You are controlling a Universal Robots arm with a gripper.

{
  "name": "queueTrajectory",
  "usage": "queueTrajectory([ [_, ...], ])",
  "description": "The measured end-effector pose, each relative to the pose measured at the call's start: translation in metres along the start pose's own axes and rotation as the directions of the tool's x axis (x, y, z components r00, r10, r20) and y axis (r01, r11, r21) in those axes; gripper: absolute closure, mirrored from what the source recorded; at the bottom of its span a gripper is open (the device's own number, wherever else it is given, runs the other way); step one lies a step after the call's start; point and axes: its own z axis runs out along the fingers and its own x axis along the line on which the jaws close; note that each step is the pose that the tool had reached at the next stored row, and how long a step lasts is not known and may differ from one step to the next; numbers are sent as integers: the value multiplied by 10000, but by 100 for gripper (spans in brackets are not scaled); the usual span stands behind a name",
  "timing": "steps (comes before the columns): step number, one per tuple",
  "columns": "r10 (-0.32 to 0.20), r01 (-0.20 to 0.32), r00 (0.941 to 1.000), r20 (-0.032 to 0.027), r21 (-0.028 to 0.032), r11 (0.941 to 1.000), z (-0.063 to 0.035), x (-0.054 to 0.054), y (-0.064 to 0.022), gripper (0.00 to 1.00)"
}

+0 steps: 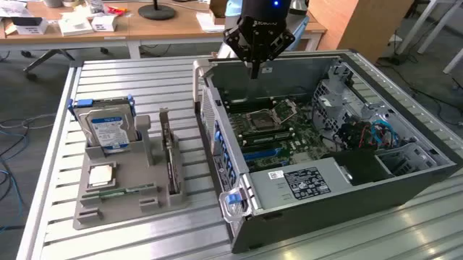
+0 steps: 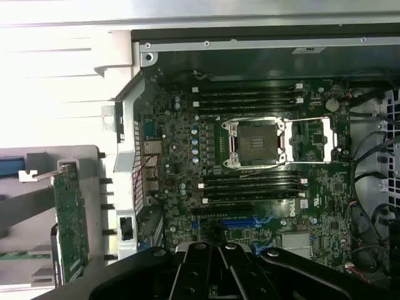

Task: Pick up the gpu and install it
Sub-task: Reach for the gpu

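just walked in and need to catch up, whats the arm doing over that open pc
The robot arm's claw hangs shut and empty over the open computer case, above the motherboard. The gpu has not been picked up yet. It stands on edge in the grey holder tray, on the exterior view's left of the case, with the hard drive in the same tray.

Exterior view: even, diffuse room light. The slatted metal table [image 1: 130,81] carries a pale sheen and no hard shadows, while the open computer case [image 1: 361,195] is darker inside. A blue lamp [image 1: 275,3] glows on my arm [image 1: 257,13]. Wrist view: the table beside the case is washed out to white, the motherboard [image 2: 250,187] reads dim, and my gripper [image 2: 219,262] is a dark silhouette.
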Motion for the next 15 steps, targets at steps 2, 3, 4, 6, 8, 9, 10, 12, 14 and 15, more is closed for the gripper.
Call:
queueTrajectory([
  [2, 0, 0, 10000, 0, 0, 10000, 0, 0, 0, 89],
  [3, 0, 0, 10000, 0, 0, 10000, 0, 0, 0, 89],
  [4, -1, 1, 10000, 0, 0, 10000, 0, 0, 0, 89],
  [6, 0, 0, 10000, 0, 1, 10000, 0, 2, 0, 89],
  [8, 1, -1, 10000, 0, 1, 10000, 0, 5, 0, 89],
  [9, 1, -1, 10000, 0, 0, 10000, 0, 7, 0, 89],
  [10, 1, -1, 10000, 0, 0, 10000, 0, 10, 0, 89],
  [12, 0, 0, 10000, 0, 0, 10000, -1, 17, -1, 89],
  [14, 1, -1, 10000, 0, 1, 10000, -1, 27, -2, 89],
  [15, 1, -1, 10000, 0, 0, 10000, -1, 34, -3, 89],
])
